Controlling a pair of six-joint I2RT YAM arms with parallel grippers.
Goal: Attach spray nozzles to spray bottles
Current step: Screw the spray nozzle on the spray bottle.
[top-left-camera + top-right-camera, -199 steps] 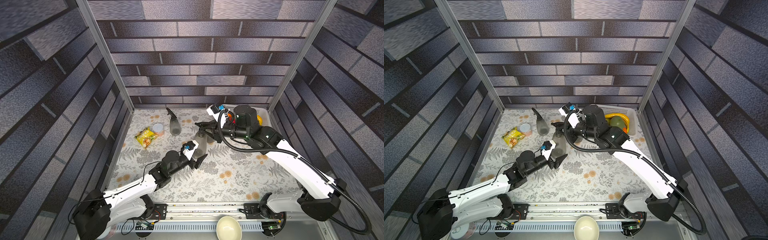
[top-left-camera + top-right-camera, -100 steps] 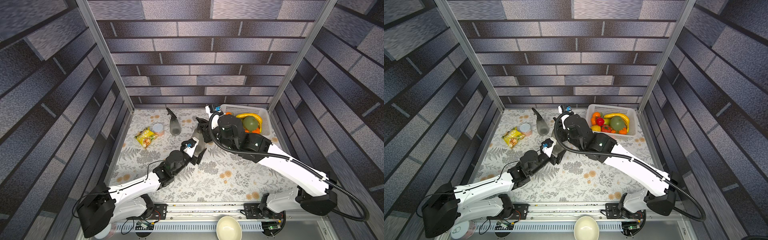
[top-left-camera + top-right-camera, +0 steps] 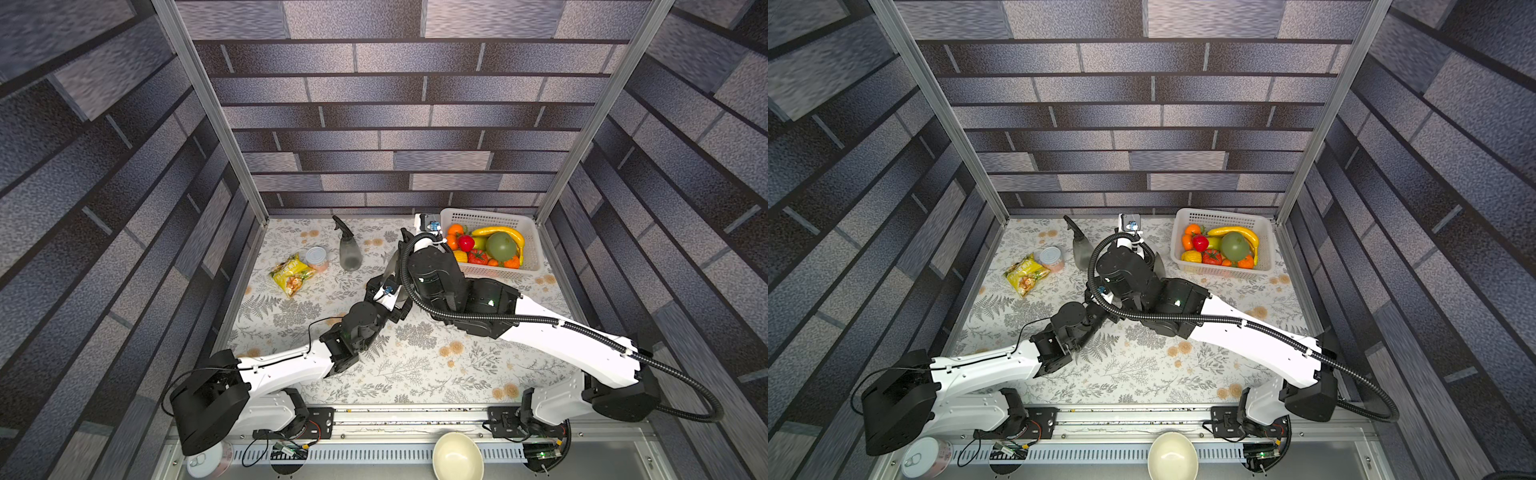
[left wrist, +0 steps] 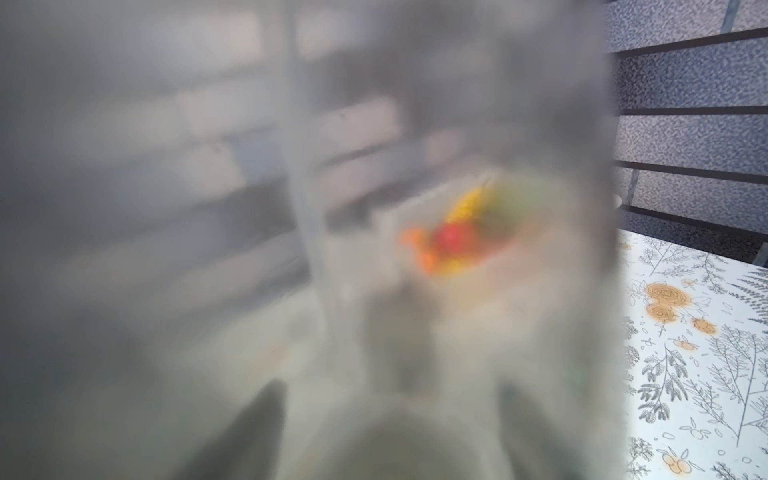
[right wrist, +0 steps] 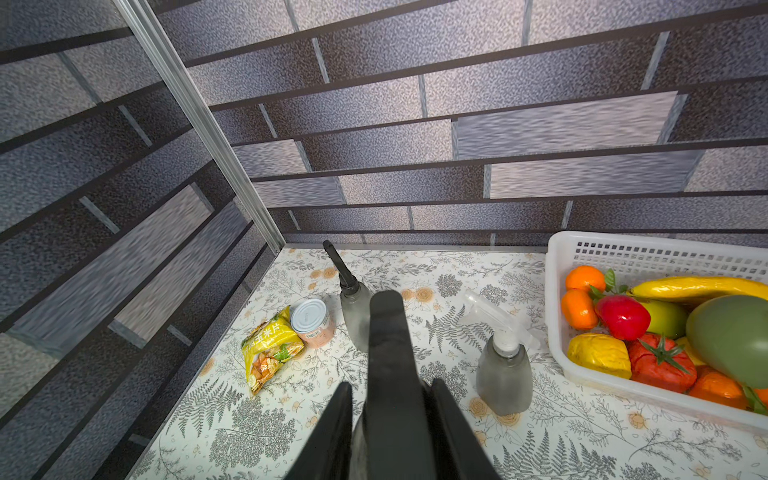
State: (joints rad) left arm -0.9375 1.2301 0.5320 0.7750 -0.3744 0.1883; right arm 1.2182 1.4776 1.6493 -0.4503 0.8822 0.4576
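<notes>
Though only part open, right gripper (image 5: 390,382) astride nozzle (image 5: 386,324)

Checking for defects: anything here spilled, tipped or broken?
Nothing stands out. The black-nozzle bottle and white-nozzle bottle stand upright with heads on; the snack bag, can and fruit basket look tidy, nothing spilled. A third bottle fills the left wrist view, blurred.

- tablecloth (image 3: 415,365): white, grey fern print, orange blooms
- walls (image 3: 374,104): grey-violet brick pattern
- spray bottles (image 5: 503,374): smoky grey
- spray nozzles (image 5: 337,264): black, translucent white
- snack packet (image 5: 270,349), 10 o'clock: yellow
- basket (image 5: 623,249), 1 o'clock: white
</notes>
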